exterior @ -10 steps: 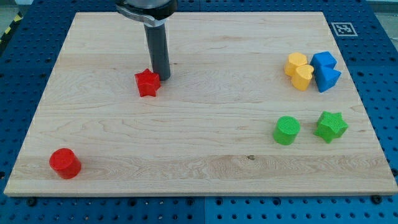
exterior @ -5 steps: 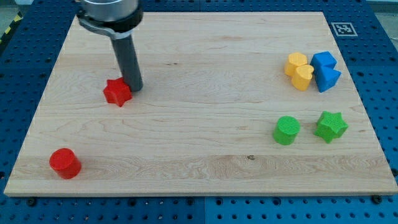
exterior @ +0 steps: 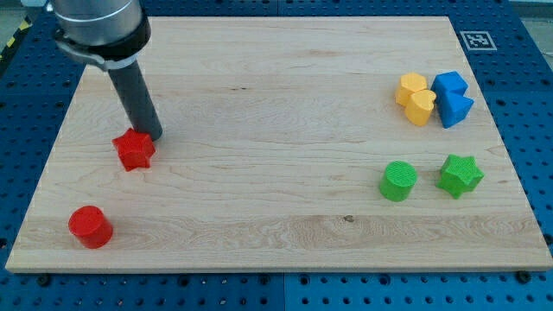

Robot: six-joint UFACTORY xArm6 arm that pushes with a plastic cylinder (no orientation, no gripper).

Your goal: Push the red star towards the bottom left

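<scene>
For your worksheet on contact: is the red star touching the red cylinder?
No. The red star lies apart from the red cylinder, with bare board between.

On the wooden board: my tip touching the upper right edge of the red star, view's left. Red cylinder below, near bottom-left corner. At view's right, well apart: yellow blocks touching blue blocks at top; beneath, green cylinder left of green star.
</scene>
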